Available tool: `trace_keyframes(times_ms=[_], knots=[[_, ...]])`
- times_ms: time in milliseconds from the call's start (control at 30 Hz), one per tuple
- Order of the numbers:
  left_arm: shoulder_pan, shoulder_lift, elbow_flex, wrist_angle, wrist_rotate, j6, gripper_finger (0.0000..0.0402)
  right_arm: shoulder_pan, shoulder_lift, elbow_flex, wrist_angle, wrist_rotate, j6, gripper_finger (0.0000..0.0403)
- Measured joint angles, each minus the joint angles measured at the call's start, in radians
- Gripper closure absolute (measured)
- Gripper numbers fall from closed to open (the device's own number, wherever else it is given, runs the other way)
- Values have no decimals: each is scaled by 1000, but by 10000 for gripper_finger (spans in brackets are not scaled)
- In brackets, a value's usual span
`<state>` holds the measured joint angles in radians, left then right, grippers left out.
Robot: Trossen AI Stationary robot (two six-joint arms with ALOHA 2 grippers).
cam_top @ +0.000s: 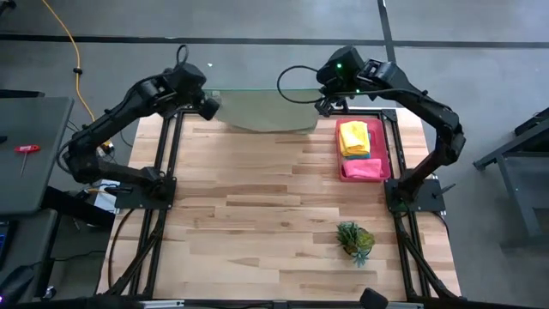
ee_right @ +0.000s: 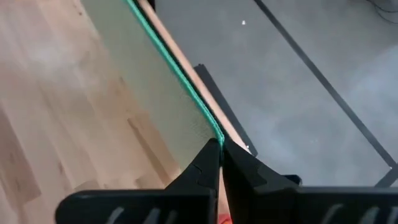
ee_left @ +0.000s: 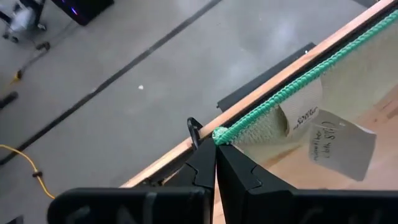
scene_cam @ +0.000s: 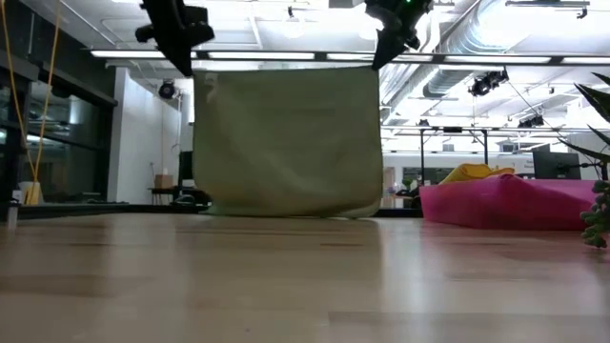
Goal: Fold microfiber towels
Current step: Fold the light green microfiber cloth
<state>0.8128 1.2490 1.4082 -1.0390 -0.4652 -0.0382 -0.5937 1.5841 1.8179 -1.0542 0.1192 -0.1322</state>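
Low view: left claw [scene_cam: 184, 65] and right claw [scene_cam: 386, 55] each pinch a top corner of a green towel [scene_cam: 286, 143], hanging at the bench's [scene_cam: 305, 276] far edge.

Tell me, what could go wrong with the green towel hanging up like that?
Each gripper, left and right, pinches only a corner of the towel, so one corner might slip out and the towel would drop crooked. Its bottom edge already touches the table near the far edge, so it could bunch up or slide off the back when laid down.
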Motion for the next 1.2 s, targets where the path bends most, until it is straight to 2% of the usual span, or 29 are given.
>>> trace_keyframes(times_ms=[167, 300, 400, 533, 767, 867, 1000, 1200], knots=[[-12, -93, 0, -8, -60, 32, 402, 29, 2, 0, -12, 13, -1, 403], [-10, -159, 0, -6, -68, 41, 401, 36, 3, 0, -1, 39, -7, 403], [-10, -199, 0, -6, -94, 58, 401, 35, 3, 0, 9, 91, -29, 403], [-8, -217, 0, 27, -168, 115, 401, 26, 3, -2, 42, 170, -85, 403], [-6, -211, 0, 55, -171, 102, 401, -30, 3, 0, 78, 148, -104, 403], [-7, -212, 0, 55, -112, 77, 401, -41, 3, 0, 65, 117, -94, 403], [-7, -211, -21, 66, 54, 40, 401, -40, 3, 0, 49, 108, -94, 403], [-30, -182, -154, 171, 219, -14, 395, -41, 3, 0, 46, 80, -76, 403]])
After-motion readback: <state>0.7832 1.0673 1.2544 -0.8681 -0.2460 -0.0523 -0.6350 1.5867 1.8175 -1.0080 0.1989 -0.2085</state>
